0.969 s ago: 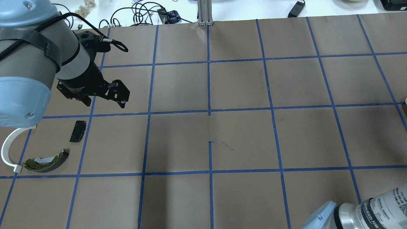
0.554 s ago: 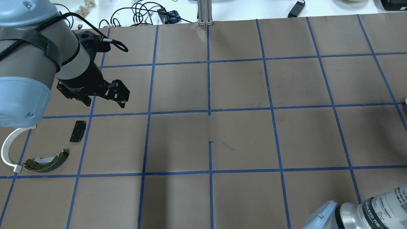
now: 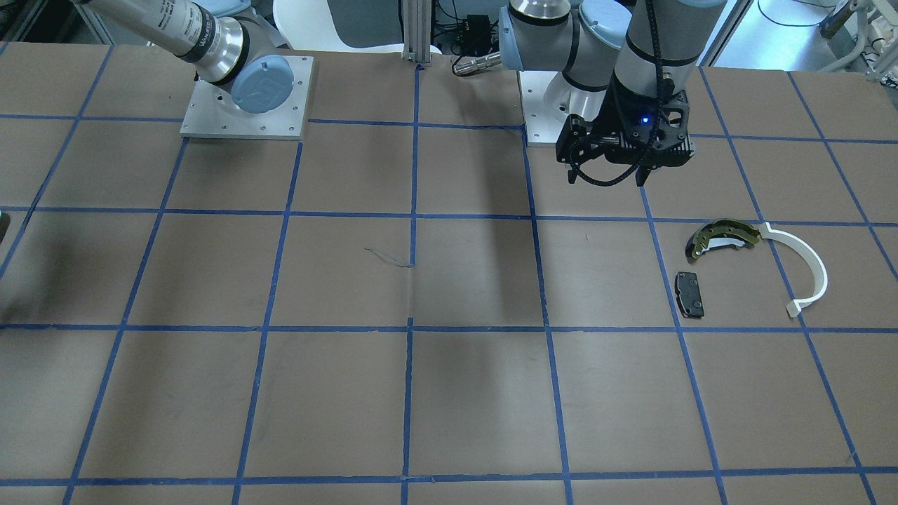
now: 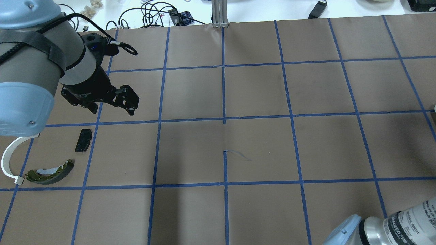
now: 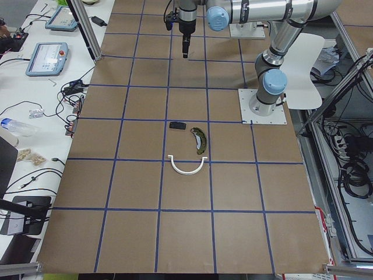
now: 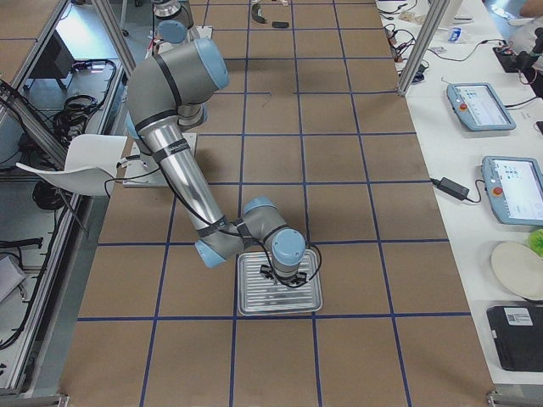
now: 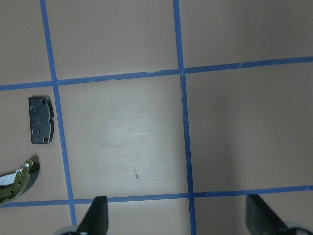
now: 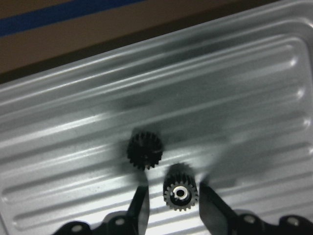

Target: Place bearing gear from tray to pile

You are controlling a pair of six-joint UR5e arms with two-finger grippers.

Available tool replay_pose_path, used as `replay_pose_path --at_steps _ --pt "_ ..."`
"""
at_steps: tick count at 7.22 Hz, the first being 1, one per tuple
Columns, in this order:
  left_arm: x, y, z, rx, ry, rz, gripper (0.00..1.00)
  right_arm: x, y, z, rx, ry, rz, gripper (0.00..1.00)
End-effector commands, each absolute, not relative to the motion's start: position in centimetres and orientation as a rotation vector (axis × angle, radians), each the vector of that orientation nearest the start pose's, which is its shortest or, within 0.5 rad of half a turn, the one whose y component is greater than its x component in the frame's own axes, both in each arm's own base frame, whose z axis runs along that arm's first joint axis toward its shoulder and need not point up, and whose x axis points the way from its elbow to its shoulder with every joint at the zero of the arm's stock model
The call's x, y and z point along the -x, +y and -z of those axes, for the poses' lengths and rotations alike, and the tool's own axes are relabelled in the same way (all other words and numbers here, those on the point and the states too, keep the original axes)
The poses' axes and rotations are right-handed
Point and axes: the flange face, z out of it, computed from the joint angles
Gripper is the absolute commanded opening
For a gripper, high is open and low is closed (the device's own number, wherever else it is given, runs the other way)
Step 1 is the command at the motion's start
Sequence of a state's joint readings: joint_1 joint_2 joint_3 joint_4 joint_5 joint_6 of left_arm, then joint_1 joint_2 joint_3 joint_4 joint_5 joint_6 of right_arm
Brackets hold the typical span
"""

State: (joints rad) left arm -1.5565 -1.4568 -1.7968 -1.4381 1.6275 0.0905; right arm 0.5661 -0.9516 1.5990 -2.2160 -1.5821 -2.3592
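While right pincer [image 8: 173, 197] stands open astride gear [image 8: 180, 193] on tray [image 8: 234, 98], grip unmade. Risk: off-centre closing flicks gear aside, or catches second gear [image 8: 145, 149] just beside. Ribbed tray floor: gear may tip. Left pincer [image 7: 178, 218]: open, empty, near pile [image 4: 51, 173].

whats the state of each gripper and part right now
small black toothed bearing gear: in ribbed silver metal tray, bore up, ungripped
second black gear: loose in tray
right gripper: open, fingers straddling bearing gear
left gripper: open, empty
flat black rectangular pad: lying flat
olive-yellow curved shoe: on table
thin white arc strip: lying beside shoe
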Motion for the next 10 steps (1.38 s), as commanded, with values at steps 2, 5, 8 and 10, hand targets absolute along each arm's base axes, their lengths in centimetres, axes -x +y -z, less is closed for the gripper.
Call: replay_pose_path --at_steps 2,5,8,10 --pt "12.1 -44.6 -44.4 -0.115 3.083 0.038 1.0 48.3 -46.5 -18.2 1.973 2.458 -0.031 0.31" --pt "12.3 -44.6 -44.3 -0.122 3.083 0.036 1.0 48.0 -46.6 -20.5 1.906 2.54 -0.028 0.29" --pt "12.4 -44.6 -44.3 -0.124 3.082 0.036 1.0 39.4 -50.1 -27.9 1.65 2.65 -0.004 0.29" --pt "12.3 -44.6 -44.3 -0.122 3.083 0.036 1.0 26.5 -55.5 -32.6 1.528 2.721 -0.016 0.29"
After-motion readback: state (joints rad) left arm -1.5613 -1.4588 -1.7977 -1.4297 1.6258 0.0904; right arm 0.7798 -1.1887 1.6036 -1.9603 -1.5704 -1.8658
